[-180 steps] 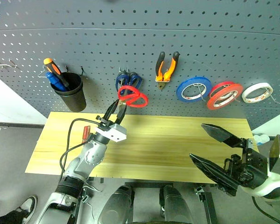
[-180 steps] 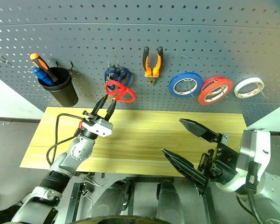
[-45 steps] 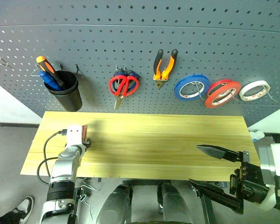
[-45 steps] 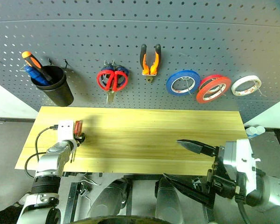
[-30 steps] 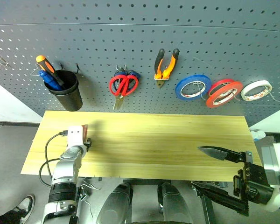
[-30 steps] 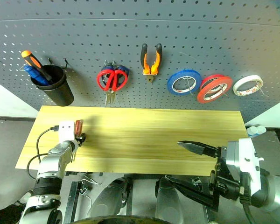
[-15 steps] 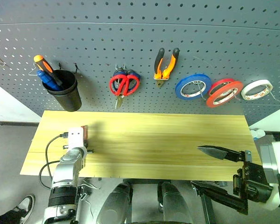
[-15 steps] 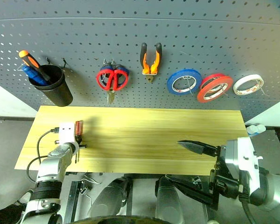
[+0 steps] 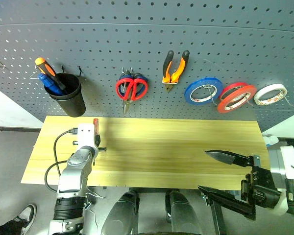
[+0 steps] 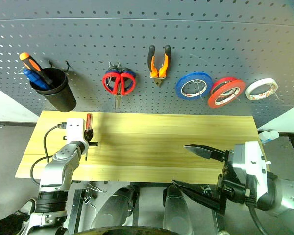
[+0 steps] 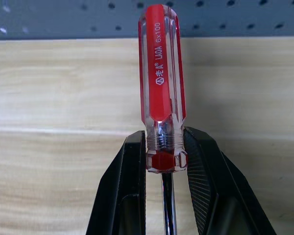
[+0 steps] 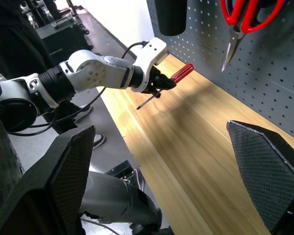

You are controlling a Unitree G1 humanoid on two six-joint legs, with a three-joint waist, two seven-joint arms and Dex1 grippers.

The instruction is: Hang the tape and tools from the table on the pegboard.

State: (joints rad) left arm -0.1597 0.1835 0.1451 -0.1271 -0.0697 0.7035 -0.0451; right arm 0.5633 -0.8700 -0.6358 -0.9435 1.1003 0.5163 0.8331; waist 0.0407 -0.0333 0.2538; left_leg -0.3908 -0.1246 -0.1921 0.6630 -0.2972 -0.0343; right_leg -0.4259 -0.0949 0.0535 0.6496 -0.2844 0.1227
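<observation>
Red and transparent plastic forms the handle of the slim screwdriver, and the left gripper is clenched on it at the lower end of the handle, where the steel shaft begins. The two black fingers press on both sides of the handle. The handle points toward the dark grey perforated pegboard and the shaft points back and down. In the right wrist view the screwdriver is held above the long table of light yellowish wood, near its left end, and does not touch it.

The right gripper is at the front right edge of the table, with its two black fingers spread wide and nothing between them.

On the pegboard hang the red-handled scissors with steel blades, in front of a blue-handled pair. Beside them are the orange-and-black-handled pliers, then a blue roll of tape, the red ring-shaped roll of tape and a white roll of tape. At the left a black cup hangs on the board and holds an orange screwdriver and a blue one.
</observation>
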